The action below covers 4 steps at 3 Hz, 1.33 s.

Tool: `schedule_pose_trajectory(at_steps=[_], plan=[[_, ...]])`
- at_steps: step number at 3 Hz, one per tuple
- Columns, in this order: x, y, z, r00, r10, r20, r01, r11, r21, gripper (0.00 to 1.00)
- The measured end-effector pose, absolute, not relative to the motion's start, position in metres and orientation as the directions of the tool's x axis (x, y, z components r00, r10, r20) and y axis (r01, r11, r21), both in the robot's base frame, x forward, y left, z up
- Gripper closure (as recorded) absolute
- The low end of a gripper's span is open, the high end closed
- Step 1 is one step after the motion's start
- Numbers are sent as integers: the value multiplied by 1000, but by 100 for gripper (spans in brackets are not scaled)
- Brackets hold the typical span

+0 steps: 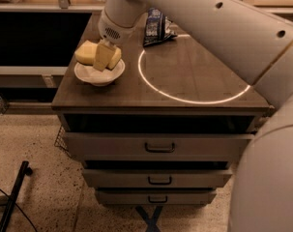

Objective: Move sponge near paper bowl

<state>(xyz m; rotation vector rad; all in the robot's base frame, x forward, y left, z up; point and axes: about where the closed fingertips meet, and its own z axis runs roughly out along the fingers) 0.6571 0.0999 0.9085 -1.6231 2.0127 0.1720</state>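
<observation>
while over paper bowl (98, 78) — gripper (103, 63) on sponge (86, 52)

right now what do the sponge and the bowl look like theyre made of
The sponge looks like pale yellow foam, matte, soft rounded edges. The paper bowl seems thin white paper or pulp, matte flared rim. The gripper sits over the bowl, letting go of the sponge.

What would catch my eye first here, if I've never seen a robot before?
Probably the huge white arm spanning the picture from the right, its hand letting go of a pale yellow sponge right over the white paper bowl near the left edge of the dark tabletop. Next, the bright ring of light on that tabletop, just right of the bowl.
</observation>
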Motion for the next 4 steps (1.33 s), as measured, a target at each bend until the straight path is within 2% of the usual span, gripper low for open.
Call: schedule_pose_trajectory(at_steps=[2, 3, 4], plan=[[671, 64, 913, -188, -868, -459, -922, 317, -221, 12], [668, 46, 908, -197, -873, -446, -932, 308, -191, 0], [665, 36, 901, -204, -867, -454, -940, 303, -156, 0]])
